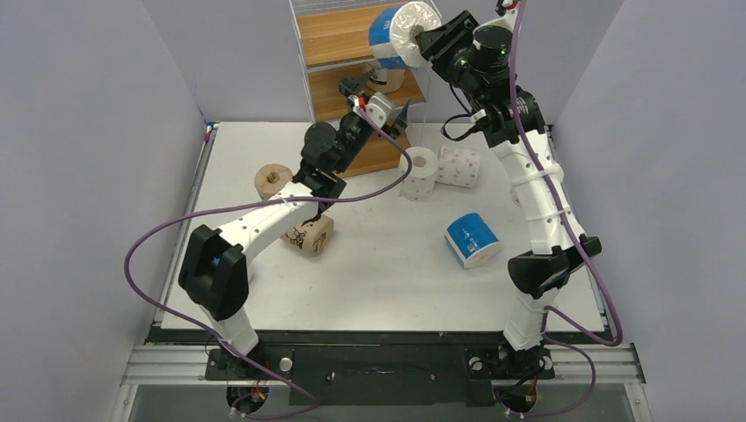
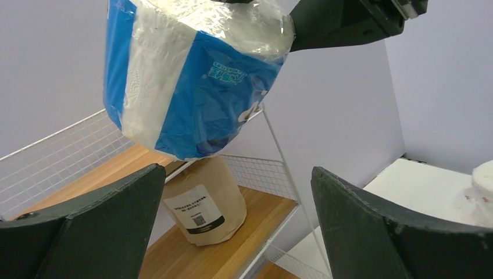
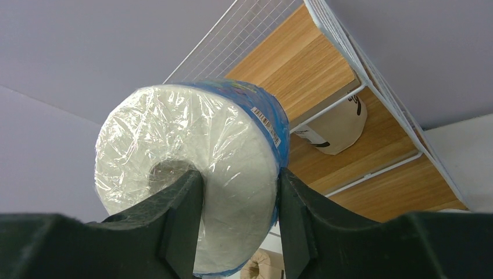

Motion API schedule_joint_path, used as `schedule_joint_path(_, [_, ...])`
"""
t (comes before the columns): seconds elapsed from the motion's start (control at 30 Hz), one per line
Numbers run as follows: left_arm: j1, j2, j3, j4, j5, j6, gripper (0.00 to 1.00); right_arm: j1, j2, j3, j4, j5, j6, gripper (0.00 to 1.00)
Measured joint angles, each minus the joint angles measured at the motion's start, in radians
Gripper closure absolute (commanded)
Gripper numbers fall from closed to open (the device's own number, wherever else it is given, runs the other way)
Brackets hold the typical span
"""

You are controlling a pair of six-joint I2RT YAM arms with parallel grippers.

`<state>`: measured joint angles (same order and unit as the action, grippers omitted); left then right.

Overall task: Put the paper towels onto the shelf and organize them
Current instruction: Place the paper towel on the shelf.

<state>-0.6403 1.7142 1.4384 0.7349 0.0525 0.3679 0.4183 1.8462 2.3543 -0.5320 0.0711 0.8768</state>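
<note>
Waiting on the table (image 1: 387,281) are a loose blue roll (image 1: 472,239), two tan rolls (image 1: 310,234) and two white rolls (image 1: 419,171). The left gripper (image 2: 235,174) hangs spread and empty by the middle tier of the shelf (image 1: 339,35), where a third tan roll (image 2: 203,212) stands. Beyond, the right gripper (image 1: 428,40) pinches a blue roll (image 1: 396,31), one finger in its core for grip, at the top tier.

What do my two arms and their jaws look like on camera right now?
The left arm and right arm match: white-shelled links between bulky black joint housings, on black bases. A purple cable loops loosely from each base up to the wrist. The jaws are broad, matte, dark grey-green wedges with rounded edges and no visible markings.
</note>
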Motion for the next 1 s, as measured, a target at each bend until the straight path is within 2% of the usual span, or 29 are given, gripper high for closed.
schedule_joint_path(0.43, [-0.035, 0.052, 0.029, 0.143, -0.102, 0.119, 0.04, -0.001, 0.0, 0.0, 0.008, -0.002, 0.013, 0.63])
schedule_joint_path(1.0, [-0.039, 0.156, 0.199, 0.126, -0.078, 0.092, 0.04, -0.025, 0.032, -0.011, 0.01, -0.019, 0.024, 0.63])
